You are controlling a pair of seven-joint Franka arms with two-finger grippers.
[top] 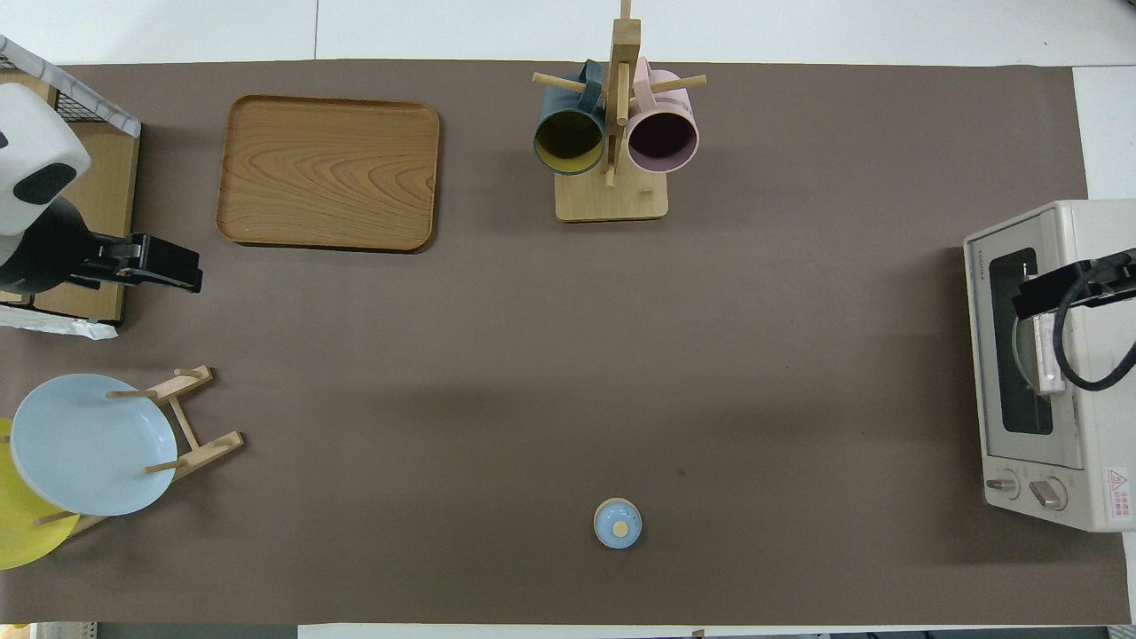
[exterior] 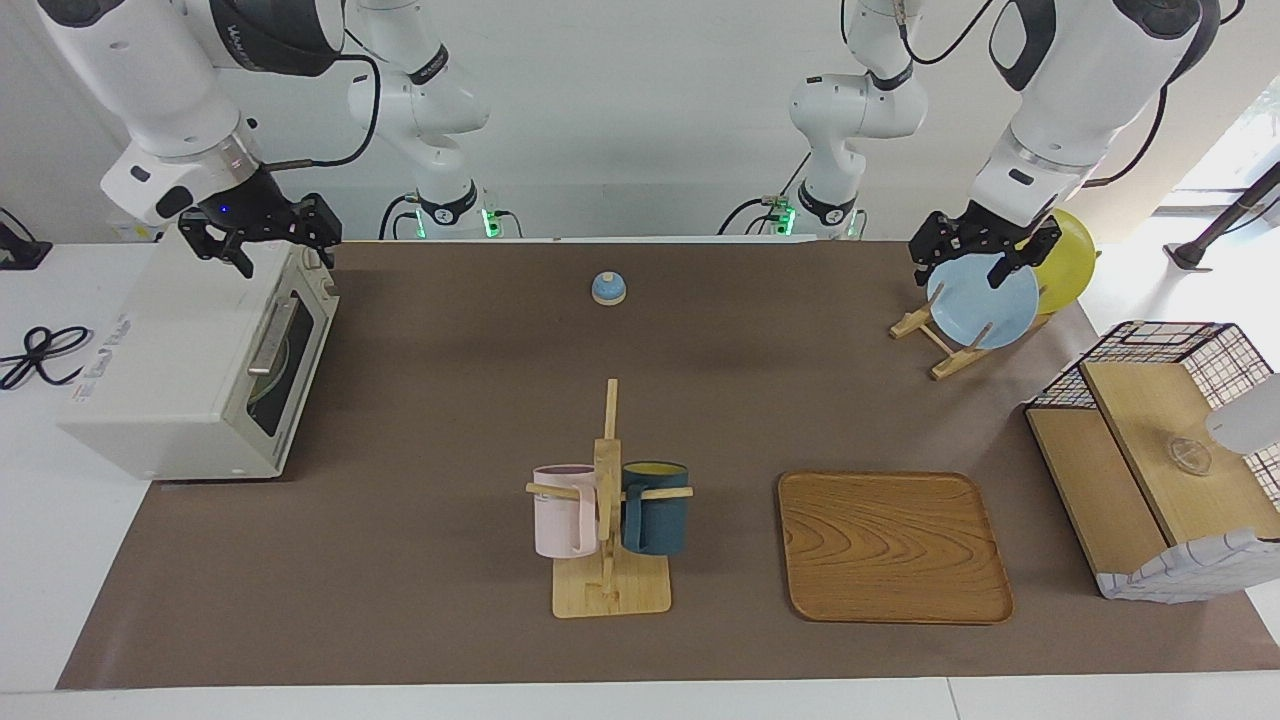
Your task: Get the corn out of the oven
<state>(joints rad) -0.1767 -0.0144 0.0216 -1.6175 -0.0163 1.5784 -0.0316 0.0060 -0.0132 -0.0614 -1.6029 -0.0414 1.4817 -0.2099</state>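
Both claws hang open, the right claw (exterior: 268, 243) over the boxy off-white toaster oven (exterior: 190, 370) with its door shut, left claw (exterior: 985, 255) waiting over the table beside the basket, so no corn visible yet; next up, pulling that silver handle (exterior: 272, 335).

Bright, even light; daylight glare washes out the corner beside the wire basket (exterior: 1165, 350). Soft shadows cross the brown surface (exterior: 450, 400); both views sharp.
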